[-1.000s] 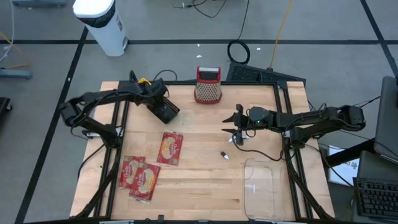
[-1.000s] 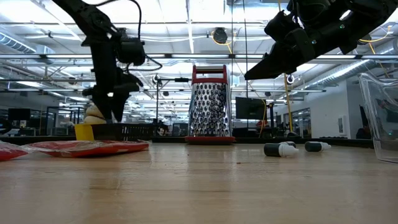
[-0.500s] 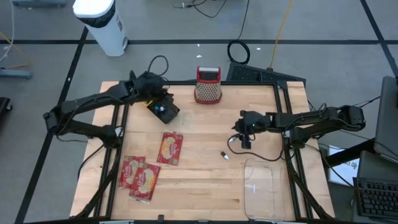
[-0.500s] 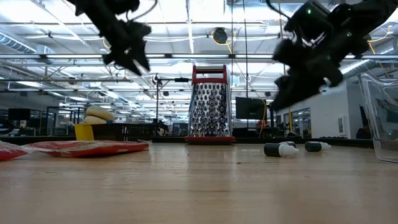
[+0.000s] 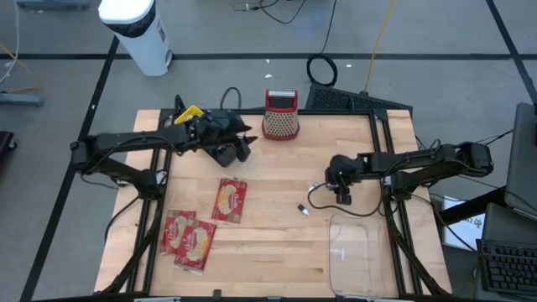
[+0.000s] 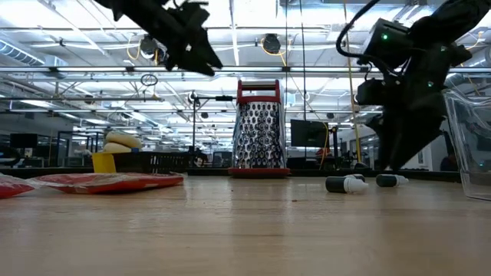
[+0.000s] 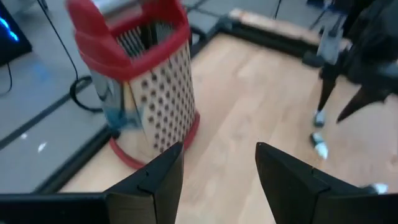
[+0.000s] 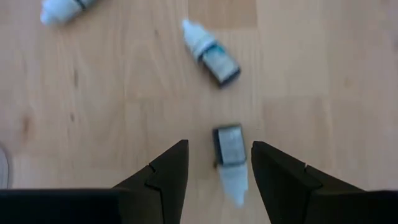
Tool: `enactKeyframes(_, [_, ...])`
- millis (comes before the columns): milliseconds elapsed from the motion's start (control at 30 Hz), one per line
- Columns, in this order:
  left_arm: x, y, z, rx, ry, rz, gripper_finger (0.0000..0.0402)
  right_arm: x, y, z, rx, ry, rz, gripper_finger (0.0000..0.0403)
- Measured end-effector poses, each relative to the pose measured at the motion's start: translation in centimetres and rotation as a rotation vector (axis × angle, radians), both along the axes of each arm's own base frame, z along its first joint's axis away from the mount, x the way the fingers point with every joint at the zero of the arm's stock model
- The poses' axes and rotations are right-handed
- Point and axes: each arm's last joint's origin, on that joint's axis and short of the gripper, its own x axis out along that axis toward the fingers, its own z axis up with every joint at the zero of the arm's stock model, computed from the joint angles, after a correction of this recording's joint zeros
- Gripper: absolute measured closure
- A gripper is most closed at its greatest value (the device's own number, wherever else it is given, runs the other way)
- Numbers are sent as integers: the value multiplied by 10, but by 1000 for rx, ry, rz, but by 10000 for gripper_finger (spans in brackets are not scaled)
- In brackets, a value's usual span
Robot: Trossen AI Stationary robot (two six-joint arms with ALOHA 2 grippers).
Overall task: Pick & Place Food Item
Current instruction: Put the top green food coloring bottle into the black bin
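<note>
The left end effector [image 5: 241,141] is raised above the rear of the wooden surface [image 5: 277,243], just beside the red-topped grater [image 5: 281,115]; its fingers [image 7: 149,183] are spread with nothing between them, and the left wrist view looks past them at the grater standing upright.

The right end effector [image 5: 343,195] points down over the right-centre of the surface. Its fingers [image 8: 165,171] are spread – a small dropper bottle [image 8: 230,158] lies on the wood in the gap between them, not pinched. A second small bottle [image 8: 211,53] lies near it, and a third [image 8: 59,9] sits farther off at the edge of that view.

Three red food packets rest flat on the left half of the surface: one [image 5: 230,200] near the centre, and two [image 5: 188,239] overlapping closer to the front edge. A clear plastic container [image 5: 352,252] stands at the front right – apart from the packets
</note>
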Motion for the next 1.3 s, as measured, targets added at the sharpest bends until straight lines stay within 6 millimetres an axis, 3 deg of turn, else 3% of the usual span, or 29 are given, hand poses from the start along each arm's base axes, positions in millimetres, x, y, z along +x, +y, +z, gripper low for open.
enactKeyframes(300, [18, 6, -23, -17, 56, 0, 204, -7, 1, -3, 37, 83, -51, 236])
enactKeyframes(633, [22, 4, -23, -15, 28, -4, 204, -3, -1, -9, -17, 100, -12, 236])
enactKeyframes(1033, [24, -2, -23, -17, 23, -22, 204, 1, -12, -16, -382, 162, -139, 236])
enactKeyframes(1300, [24, -2, -23, -20, 22, -23, 204, 2, -11, -12, -294, 111, -190, 236])
